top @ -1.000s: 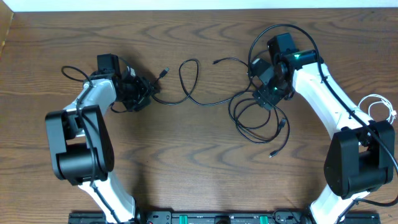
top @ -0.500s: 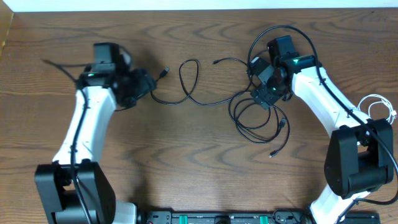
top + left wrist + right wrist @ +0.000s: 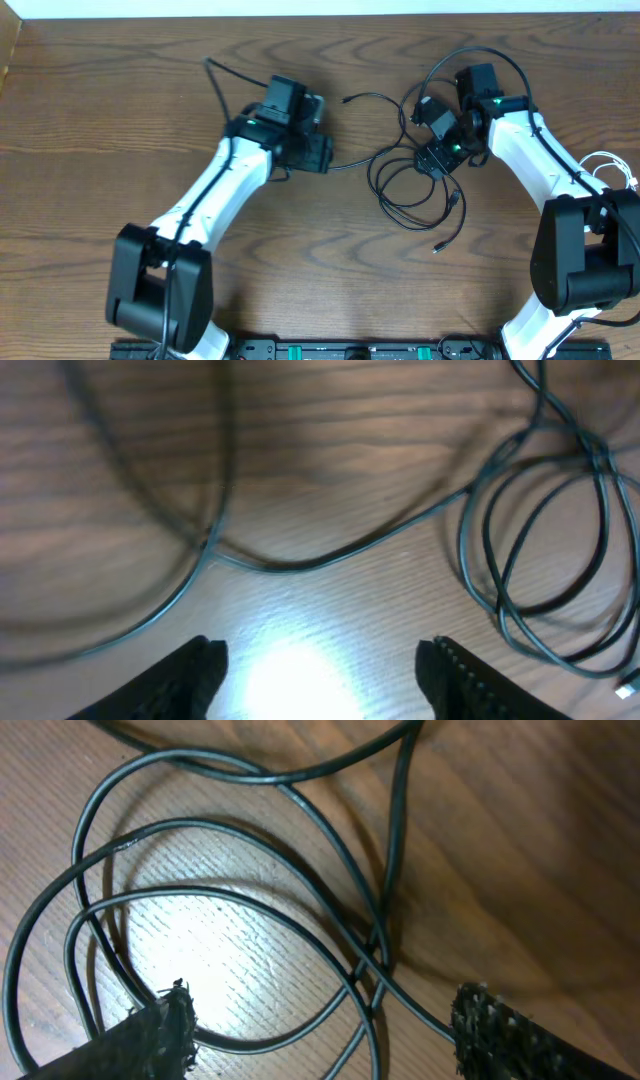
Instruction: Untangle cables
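Black cable (image 3: 389, 860) lies mid-table in overlapping loops under the right gripper (image 3: 320, 1030), which is spread with nothing pinched, and its tail runs left beneath the left gripper (image 3: 325, 675), likewise spread and empty; the white cable (image 3: 607, 160) sits well apart by the elbow of the right arm (image 3: 575, 270). Closing on the crossing strands would likely catch several at once and cinch the tangle. Overall the black cable stretches left-right across the wooden table (image 3: 300, 280), one plug end pointing left.
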